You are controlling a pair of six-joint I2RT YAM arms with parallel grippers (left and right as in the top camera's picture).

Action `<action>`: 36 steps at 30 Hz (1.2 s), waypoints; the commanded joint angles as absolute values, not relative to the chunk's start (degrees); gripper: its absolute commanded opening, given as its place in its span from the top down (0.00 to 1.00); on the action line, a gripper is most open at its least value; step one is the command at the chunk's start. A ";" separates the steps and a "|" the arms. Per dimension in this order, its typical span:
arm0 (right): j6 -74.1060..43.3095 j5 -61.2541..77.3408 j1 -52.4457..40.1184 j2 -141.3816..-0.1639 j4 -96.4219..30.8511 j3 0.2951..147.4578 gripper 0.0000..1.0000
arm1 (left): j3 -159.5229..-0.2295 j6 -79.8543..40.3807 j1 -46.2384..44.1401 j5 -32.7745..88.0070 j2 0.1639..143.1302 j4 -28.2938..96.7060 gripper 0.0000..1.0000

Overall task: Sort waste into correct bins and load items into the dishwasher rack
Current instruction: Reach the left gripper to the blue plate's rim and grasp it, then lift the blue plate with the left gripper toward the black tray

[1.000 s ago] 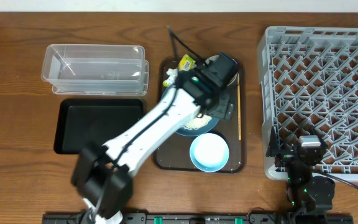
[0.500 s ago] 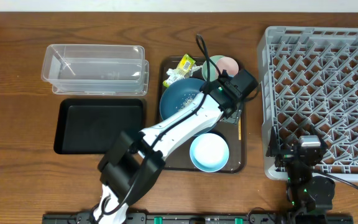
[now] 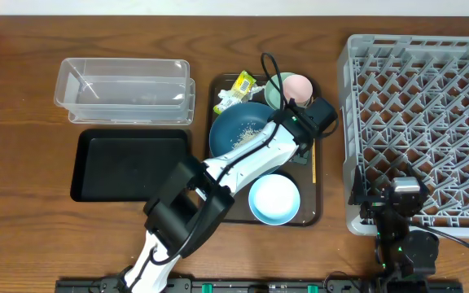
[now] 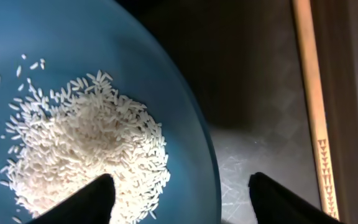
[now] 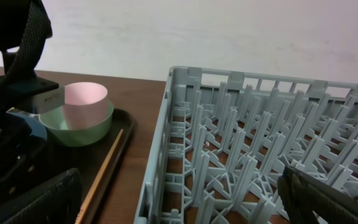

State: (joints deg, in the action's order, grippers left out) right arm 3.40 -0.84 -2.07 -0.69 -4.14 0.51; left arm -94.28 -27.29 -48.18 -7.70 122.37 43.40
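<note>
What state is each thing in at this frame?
plate: rice heaped on it.
light-blue bowl: upright, empty.
mint-green bowl: holds the pink cup.
clear tub: empty.
black tray: empty.
rack: empty where visible.
chopstick: lying flat on the brown tray.
wrapper: on the brown tray, unbinned.
left hand: open, astride the plate's rim.
right hand: open, empty.

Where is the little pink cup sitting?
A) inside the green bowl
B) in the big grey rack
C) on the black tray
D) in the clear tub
A: the right wrist view shows the pink cup standing upright inside the mint-green bowl.
</note>
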 commanded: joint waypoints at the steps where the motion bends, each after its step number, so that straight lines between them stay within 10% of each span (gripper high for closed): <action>1: 3.92 -0.40 -1.78 -0.34 -4.29 0.32 0.01 | -94.80 -28.23 -48.31 -8.64 122.58 43.35 0.35; 21: 3.90 -0.38 -1.78 -0.34 -4.29 0.32 0.01 | -92.84 -30.55 -48.34 -8.21 124.25 43.13 0.45; 36: 3.92 -0.38 -1.78 -0.34 -4.29 0.32 0.01 | -92.86 -30.52 -48.36 -8.14 123.02 43.05 0.77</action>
